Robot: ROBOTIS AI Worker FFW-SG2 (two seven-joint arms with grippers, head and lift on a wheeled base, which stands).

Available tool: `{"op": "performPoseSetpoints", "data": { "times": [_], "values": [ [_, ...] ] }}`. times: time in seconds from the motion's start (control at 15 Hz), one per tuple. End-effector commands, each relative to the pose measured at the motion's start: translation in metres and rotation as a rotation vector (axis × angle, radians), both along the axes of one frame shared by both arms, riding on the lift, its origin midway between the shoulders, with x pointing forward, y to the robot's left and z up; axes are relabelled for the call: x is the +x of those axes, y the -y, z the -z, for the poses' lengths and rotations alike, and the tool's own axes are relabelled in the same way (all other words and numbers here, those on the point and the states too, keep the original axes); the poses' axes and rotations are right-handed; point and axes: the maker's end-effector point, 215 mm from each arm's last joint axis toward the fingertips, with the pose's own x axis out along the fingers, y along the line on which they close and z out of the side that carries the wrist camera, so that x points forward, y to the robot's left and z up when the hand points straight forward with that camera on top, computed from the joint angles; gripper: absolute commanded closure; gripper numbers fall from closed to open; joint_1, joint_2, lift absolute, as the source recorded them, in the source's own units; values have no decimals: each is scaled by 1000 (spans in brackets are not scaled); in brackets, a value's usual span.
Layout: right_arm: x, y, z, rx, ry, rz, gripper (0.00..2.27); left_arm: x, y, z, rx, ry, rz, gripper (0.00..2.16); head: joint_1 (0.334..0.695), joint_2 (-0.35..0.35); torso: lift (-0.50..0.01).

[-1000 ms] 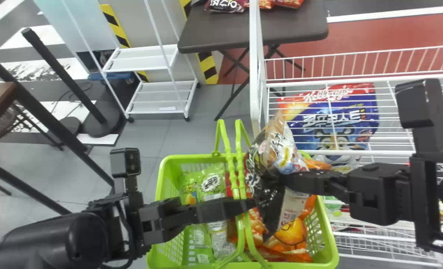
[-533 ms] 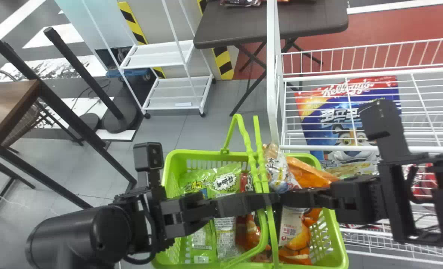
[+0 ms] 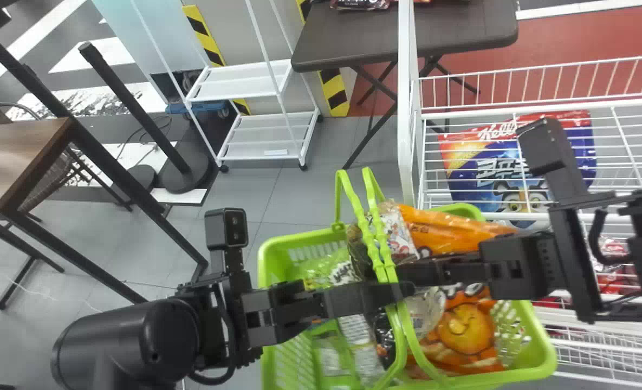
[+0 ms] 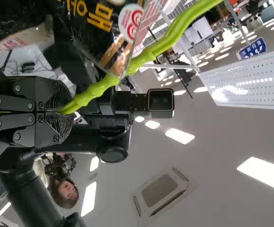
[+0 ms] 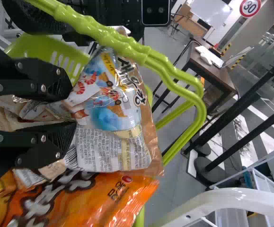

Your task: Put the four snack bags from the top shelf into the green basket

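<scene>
Placing at the green plastic basket [image 3: 268, 268], black right gripper [image 5: 69, 111] pinches the glossy white-blue bag [image 5: 113, 113], black left gripper [image 4: 62, 111] clamps the ribbed green handle [image 4: 141, 59]; next should be release.

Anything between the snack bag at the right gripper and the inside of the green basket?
Yes, partly: the raised handles cross the snack bag in the head view, with the left gripper on them. An orange bag crowds that side of the green basket too.
</scene>
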Motion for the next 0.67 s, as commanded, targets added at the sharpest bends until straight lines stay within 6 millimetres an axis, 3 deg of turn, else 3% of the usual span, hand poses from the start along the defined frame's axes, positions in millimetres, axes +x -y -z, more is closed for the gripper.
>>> {"op": "performPoseSetpoints", "data": {
  "times": [0.0, 0.2, 0.47, 0.53, 0.6],
  "values": [
    [12, 21, -12, 10, 18, 38, 60, 0, -5, -1, -8, -1, -7, 2148, 695, 350, -4],
    [38, 56, -56, 133, 51, 114, 80, 3, -13, 1, -4, -6, -28, 2148, 695, 314, -4],
    [57, 111, -89, 205, 111, 224, 87, 3, -15, 3, -5, -12, -33, 2148, 695, 232, -4],
    [62, 131, -79, 163, 122, 273, 87, 2, -14, 4, -5, -14, -32, 2148, 695, 214, -4],
    [56, 144, -49, 95, 89, 300, 90, 2, -14, 5, -6, -17, -32, 2148, 695, 195, -4]
  ]
}}
